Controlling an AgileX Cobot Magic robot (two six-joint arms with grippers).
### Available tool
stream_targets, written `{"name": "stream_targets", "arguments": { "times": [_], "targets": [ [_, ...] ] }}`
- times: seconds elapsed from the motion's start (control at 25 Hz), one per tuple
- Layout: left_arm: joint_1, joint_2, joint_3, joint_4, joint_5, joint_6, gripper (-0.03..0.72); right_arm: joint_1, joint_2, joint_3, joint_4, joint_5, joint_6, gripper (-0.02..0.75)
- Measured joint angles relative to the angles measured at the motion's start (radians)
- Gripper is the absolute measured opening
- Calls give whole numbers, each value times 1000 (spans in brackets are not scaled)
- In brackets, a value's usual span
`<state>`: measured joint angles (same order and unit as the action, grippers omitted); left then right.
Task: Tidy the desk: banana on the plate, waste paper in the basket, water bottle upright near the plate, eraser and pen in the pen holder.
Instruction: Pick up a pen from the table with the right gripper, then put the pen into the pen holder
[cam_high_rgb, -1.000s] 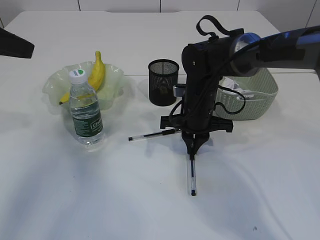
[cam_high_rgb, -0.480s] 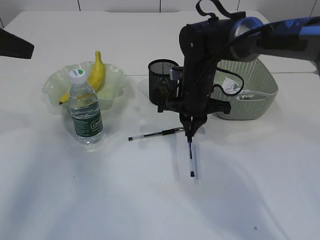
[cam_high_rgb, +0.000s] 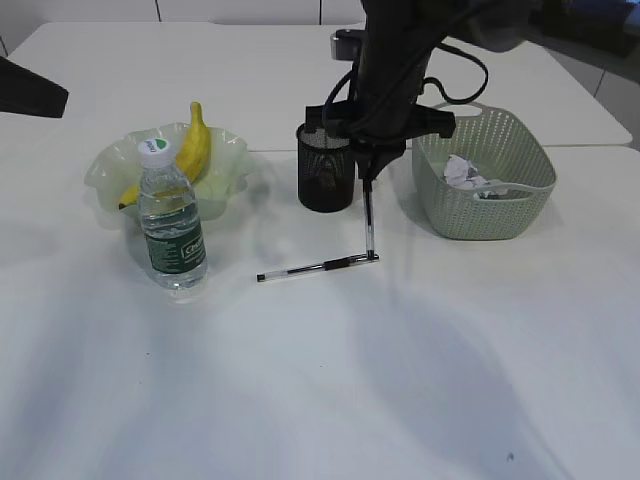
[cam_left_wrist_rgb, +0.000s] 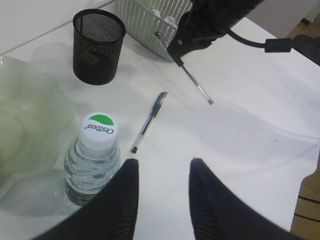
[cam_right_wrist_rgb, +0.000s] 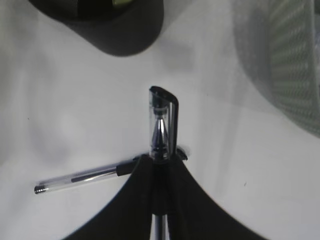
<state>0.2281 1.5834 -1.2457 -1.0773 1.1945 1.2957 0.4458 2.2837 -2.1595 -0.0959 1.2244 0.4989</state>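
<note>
**Right pincer clamped on a pen above the white desk**

The right gripper (cam_high_rgb: 369, 172) has its black fingers pressed together on the top of a clear-barrelled ballpoint pen (cam_high_rgb: 369, 220), which we see held at a clear slant, clear of the desk in the left wrist view, just beside the black metal mesh cylindrical pen holder (cam_high_rgb: 327, 165). The left gripper (cam_left_wrist_rgb: 160, 187) hovers with its two dark fingers parted and nothing between them, to the left of the small clear plastic water bottle with a dark green label and white cap (cam_high_rgb: 171, 221).

That bottle stands upright, touching or nearly touching the pale translucent green plate with the ruffled rim (cam_high_rgb: 228, 165), where the long curved yellow banana (cam_high_rgb: 190, 150) lies. A second clear pen with a black grip (cam_high_rgb: 317, 268) lies flat on the large plain white desk (cam_high_rgb: 320, 380), between bottle and held pen. The crumpled white waste paper (cam_high_rgb: 465, 172) sits inside the sage-green rectangular woven-look plastic basket (cam_high_rgb: 480, 215), to the right of the mesh cup. We cannot make out the eraser for certain; something pale shows inside the holder.

The tabletop is bare matt white with soft shadows; behind it we see a second white surface and a pale panelled wall.
</note>
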Motion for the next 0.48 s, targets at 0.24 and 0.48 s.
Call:
{"name": "stream_targets", "arguments": {
  "times": [0.24, 0.48],
  "targets": [
    [0, 0, 0, 0, 0, 0, 233, 0, 0, -71, -62, -58, 0, 41],
    [0, 0, 0, 1, 0, 0, 233, 0, 0, -122, -101, -133, -2, 39]
  ]
}}
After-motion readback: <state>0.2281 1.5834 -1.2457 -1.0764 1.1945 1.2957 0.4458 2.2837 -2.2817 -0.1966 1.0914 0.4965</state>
